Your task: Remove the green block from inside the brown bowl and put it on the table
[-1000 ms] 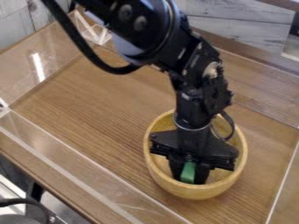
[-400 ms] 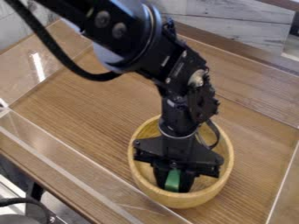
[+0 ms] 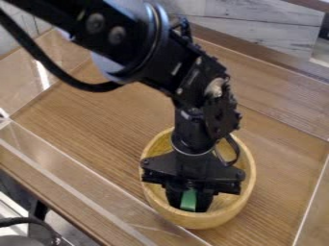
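between the closed gripper (image 3: 190,197) fingers, green block (image 3: 189,200), inside brown bowl (image 3: 240,187)

The claw (image 3: 190,197) covers most of the green block (image 3: 188,200) and much of the brown bowl (image 3: 162,197). The arm runs off the top edge.

Clear acrylic walls (image 3: 52,207) ring the scene; pale boards (image 3: 290,34) lie behind.

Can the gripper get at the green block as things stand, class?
Yes, it seems so: the gripper points down into the brown bowl, shut on the green block, and nothing covers the bowl's open top.
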Robot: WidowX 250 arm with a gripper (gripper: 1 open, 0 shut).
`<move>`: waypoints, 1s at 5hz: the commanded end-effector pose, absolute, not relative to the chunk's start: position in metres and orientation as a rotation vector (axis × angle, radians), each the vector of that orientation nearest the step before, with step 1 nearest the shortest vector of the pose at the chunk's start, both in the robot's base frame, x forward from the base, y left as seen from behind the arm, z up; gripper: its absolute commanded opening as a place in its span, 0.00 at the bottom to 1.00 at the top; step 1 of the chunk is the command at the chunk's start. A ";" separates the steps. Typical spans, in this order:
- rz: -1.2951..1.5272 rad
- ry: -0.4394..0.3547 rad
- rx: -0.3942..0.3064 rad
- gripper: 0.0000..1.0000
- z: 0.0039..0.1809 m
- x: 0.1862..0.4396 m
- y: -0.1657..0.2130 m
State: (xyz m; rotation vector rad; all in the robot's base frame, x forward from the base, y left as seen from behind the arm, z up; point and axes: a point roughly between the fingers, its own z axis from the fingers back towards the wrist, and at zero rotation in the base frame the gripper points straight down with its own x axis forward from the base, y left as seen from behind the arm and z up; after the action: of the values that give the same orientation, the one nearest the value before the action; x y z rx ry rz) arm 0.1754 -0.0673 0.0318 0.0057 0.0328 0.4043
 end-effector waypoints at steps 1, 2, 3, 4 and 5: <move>0.453 0.004 -0.007 0.00 0.038 0.177 -0.076; 0.433 0.002 0.002 0.00 0.045 0.177 -0.071; 0.434 -0.006 0.006 0.00 0.057 0.180 -0.075; 0.395 -0.015 0.008 0.00 0.077 0.182 -0.084; 0.353 -0.023 0.012 0.00 0.095 0.181 -0.090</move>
State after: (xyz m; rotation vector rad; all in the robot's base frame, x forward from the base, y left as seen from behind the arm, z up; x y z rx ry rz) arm 0.1745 -0.0869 0.0843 0.0398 0.0178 0.3572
